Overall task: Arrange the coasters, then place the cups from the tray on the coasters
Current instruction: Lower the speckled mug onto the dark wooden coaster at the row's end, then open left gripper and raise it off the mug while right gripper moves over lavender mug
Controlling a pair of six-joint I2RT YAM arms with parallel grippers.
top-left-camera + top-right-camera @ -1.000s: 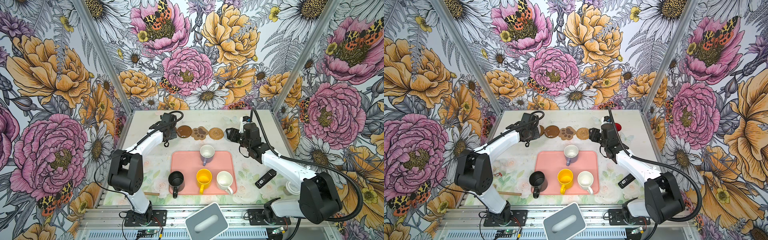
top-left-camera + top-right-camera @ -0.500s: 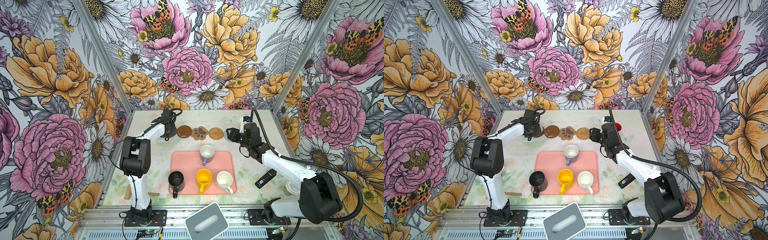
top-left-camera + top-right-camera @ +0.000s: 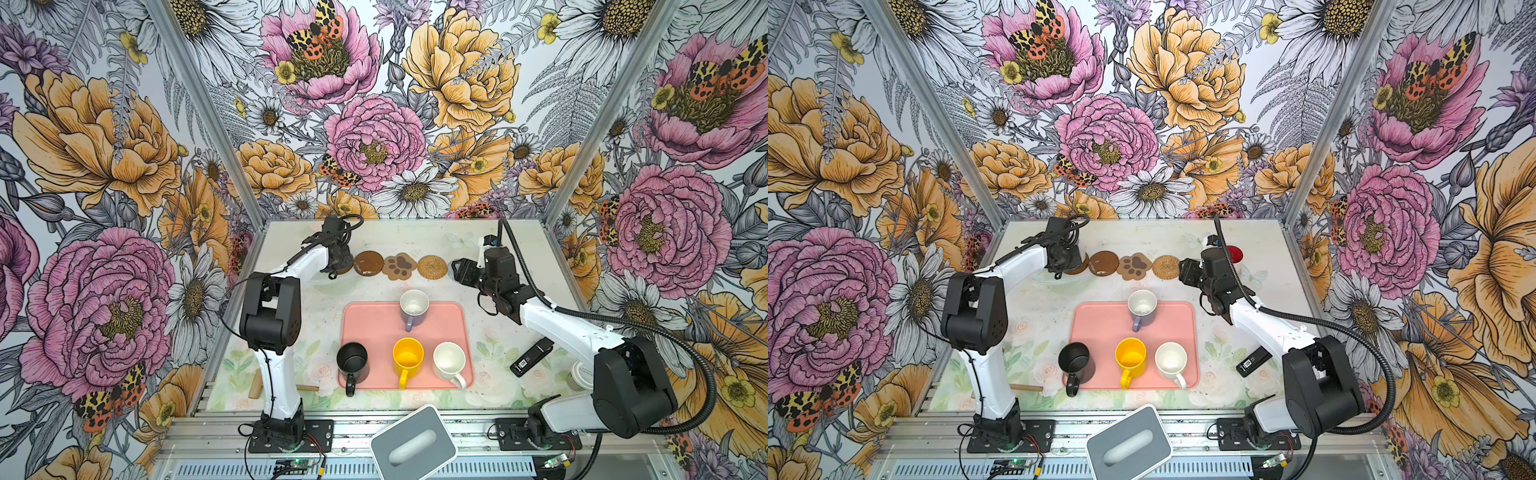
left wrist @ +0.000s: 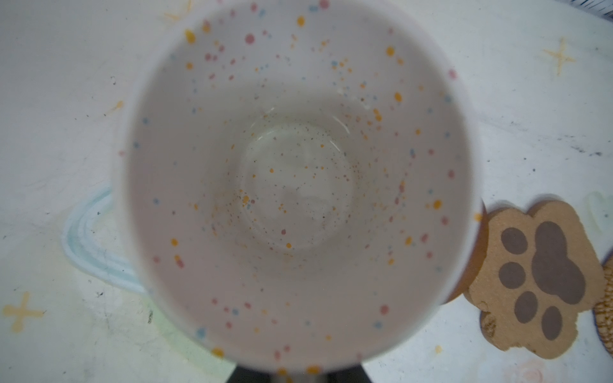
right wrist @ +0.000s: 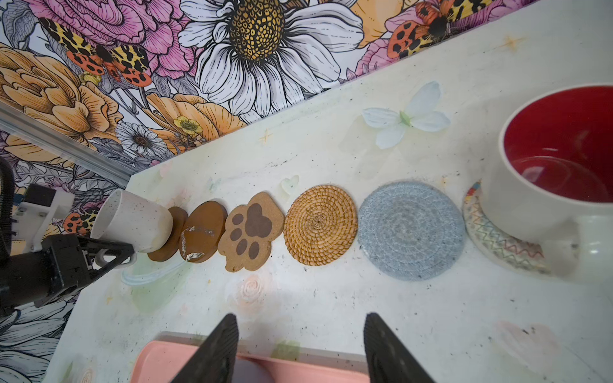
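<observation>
Coasters: six.
- brown discs, two: plain brown disc, scuffed brown disc
- paw-print coaster, one
- rattan coaster, one
- grey-blue woven coaster, one
- cream zigzag-patterned coaster, one

Cups: six, all handled, one of each colour.
- speckled white cup
- red-inside cup
- lavender cup
- black cup
- yellow cup
- cream-white cup

Tray: one, salmon pink.

Other stuff, one each:
- grey box with oval slot
- black device
- white-lidded jar, mostly hidden
- wooden stick

Robot arms: two, left arm and right arm.
</observation>
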